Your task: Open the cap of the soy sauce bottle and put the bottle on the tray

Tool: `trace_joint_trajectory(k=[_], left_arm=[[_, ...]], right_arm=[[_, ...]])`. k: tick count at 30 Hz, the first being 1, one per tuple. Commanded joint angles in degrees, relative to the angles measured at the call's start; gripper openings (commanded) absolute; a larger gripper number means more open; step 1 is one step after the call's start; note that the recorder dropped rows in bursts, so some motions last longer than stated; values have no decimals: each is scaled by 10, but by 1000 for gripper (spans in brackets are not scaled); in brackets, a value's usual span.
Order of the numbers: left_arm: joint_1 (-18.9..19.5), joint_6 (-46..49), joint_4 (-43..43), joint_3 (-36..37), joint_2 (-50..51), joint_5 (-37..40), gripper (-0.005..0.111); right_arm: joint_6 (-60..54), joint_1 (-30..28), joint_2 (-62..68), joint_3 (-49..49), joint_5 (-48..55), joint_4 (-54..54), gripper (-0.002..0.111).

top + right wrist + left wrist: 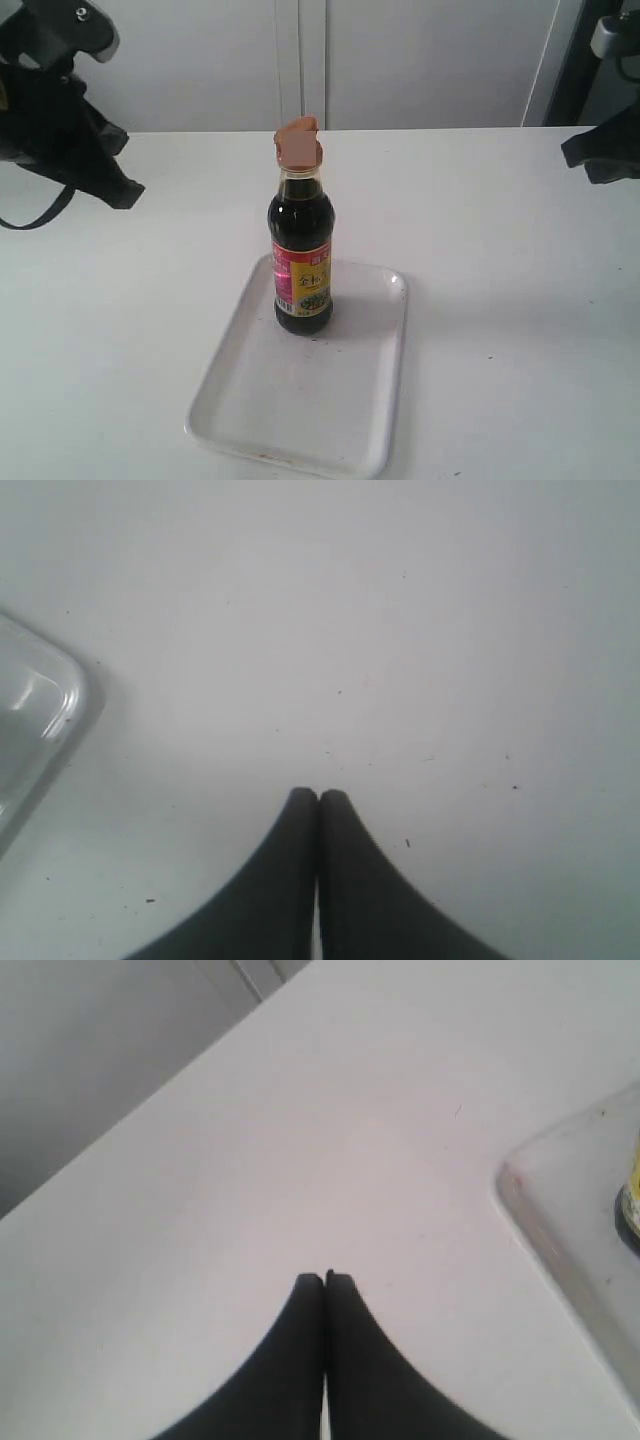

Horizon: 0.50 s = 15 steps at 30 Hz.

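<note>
White counter (500, 260) fills the scene, backed by a pale wall with vertical panel seams. Near its middle lies the tray (250, 400), white, rectangular, with rounded corners and a low rim. The bottle (301, 255) stands upright on the tray's far end, slightly left of centre, its base resting flat on the tray floor. Dark liquid fills it to the neck, and a red and yellow label wraps the lower body. The cap (298, 142) sits on the neck with its orange-brown lid tipped up and back, open. Both arms are well apart from the bottle and tray. The left gripper (326, 1278) hangs above bare counter at the left edge of the exterior view; its jaws are pressed together, tips touching, nothing between them. A tray corner (515, 1185) and a sliver of the bottle base show at the edge of the left wrist view. The right gripper (319, 795) sits over bare counter at the right; its jaws are likewise closed tip to tip and empty, with a tray corner (75, 695) to one side.
</note>
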Motion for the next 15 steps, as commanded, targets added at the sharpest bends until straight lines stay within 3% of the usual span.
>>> trace_joint_trajectory(k=[1,15], left_arm=[[1,-36,-3,-3,-35,76,0],[1,-83,1,-3,-121,314,0]], right_arm=[[-6,-1,-25,-4,8,0,0],[3,-1,-121,5,21,-2,0]])
